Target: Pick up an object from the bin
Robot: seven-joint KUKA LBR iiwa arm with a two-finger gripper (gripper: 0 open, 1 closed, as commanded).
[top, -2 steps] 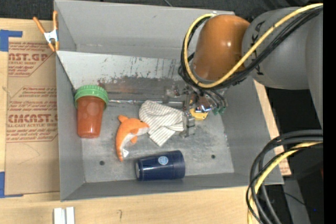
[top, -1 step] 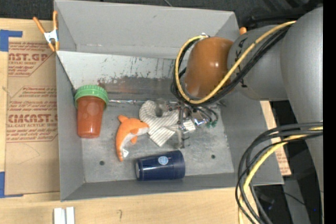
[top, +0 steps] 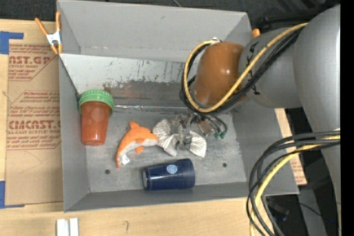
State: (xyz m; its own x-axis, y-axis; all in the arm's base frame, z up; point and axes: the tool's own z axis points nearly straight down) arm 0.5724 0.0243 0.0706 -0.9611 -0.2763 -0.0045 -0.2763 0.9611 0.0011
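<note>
Nearest us, 1 dark blue cylinder (top: 168, 174) lies on its side near the front wall of the bin (top: 149, 41). Behind it is an orange dolphin toy (top: 134, 142), and just beside that a crumpled silver-white wrapper (top: 166, 138) on the middle of the floor. Its long axis runs left to right, dipping slightly toward us at the right. The gripper (top: 189, 131) is down on it, but we cannot make out whether its jaws stand apart or together. We judge a good grasp closes across the wrapper's short axis, clear of the dolphin. Far left sits an orange cup with a green lid (top: 94, 125).
</note>
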